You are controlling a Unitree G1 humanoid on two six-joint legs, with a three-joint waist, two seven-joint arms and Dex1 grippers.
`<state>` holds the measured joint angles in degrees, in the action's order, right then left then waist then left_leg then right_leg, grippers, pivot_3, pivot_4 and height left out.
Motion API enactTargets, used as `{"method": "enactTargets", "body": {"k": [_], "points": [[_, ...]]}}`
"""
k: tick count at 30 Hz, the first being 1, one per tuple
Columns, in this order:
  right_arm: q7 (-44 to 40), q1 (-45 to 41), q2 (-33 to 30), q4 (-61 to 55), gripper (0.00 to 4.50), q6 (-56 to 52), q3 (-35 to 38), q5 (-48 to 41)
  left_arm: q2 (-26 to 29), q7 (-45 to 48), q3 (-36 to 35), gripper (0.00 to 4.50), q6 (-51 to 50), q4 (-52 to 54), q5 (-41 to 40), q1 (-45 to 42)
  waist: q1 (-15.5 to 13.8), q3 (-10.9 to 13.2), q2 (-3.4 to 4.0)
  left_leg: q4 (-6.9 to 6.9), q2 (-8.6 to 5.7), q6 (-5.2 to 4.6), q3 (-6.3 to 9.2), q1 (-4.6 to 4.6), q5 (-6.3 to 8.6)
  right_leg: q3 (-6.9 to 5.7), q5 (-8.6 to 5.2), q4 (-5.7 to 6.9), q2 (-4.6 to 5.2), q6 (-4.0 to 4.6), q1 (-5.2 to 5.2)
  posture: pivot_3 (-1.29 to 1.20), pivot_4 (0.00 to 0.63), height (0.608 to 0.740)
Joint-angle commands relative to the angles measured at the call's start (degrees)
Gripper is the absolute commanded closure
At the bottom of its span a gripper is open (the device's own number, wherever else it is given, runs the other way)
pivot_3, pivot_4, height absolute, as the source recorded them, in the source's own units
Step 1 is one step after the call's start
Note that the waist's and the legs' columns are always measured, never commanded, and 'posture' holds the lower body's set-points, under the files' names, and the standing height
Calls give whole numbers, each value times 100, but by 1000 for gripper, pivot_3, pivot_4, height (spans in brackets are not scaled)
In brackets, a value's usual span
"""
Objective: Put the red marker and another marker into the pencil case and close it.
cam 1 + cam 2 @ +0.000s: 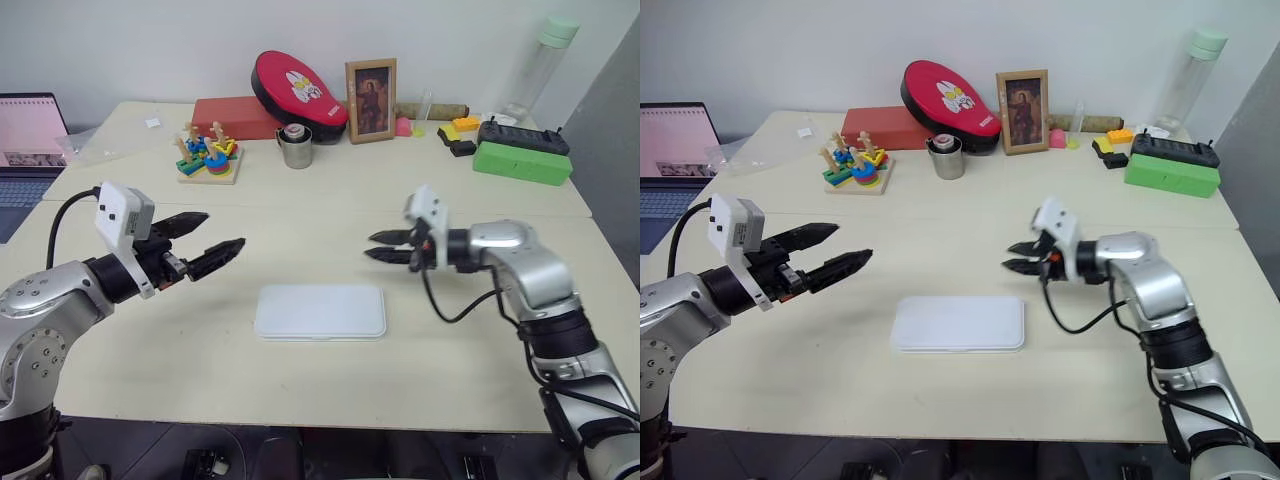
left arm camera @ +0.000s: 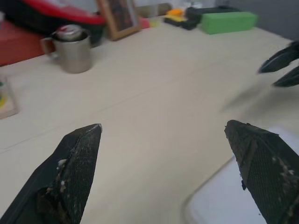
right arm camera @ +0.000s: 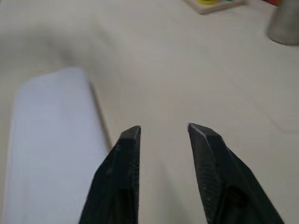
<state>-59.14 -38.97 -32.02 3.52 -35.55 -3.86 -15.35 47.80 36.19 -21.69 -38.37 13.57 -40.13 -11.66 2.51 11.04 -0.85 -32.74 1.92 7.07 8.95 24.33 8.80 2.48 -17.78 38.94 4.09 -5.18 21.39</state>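
Note:
The pencil case (image 1: 320, 311) lies flat in the middle of the table, white, with its lid down. The red marker and the other marker are out of view. My left gripper (image 1: 225, 230) hovers above the table to the left of the case, jaws wide open and empty. My right gripper (image 1: 370, 246) hangs to the right of the case and a little behind it, pointing left, open by a small gap with nothing between its fingers (image 3: 127, 158). The left wrist view shows a corner of the case (image 2: 224, 200) and the right gripper (image 2: 280, 67) beyond it.
Along the back stand a steel mug (image 1: 295, 147), a red box (image 1: 235, 117), a red oval case (image 1: 298, 88), a picture frame (image 1: 371, 100), a wooden stacking toy (image 1: 209, 155) and a green box (image 1: 522, 162). A laptop (image 1: 25, 150) sits far left.

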Motion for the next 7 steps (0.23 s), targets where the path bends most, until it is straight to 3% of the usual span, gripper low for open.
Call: {"method": "enactTargets", "body": {"k": [1, 7], "points": [[205, 36, -259, 96, 1962, 17, 562, -188, 80, -125, -37, 0, 525, -660, 640, -163, 8, 0, 1, 0, 0, 0, 0, 4, 0, 0, 0, 0, 0, 0, 3, 0, 150, 740], [552, 708, -287, -405, 552, -209, 799, -365, 178, 110, -65, 0, 812, -1101, 1023, -171, 82, -1, -1, 4, 0, 0, -3, 7, 0, 2, -1, -2, 0, 1, 5, 0, 150, 740]]}}
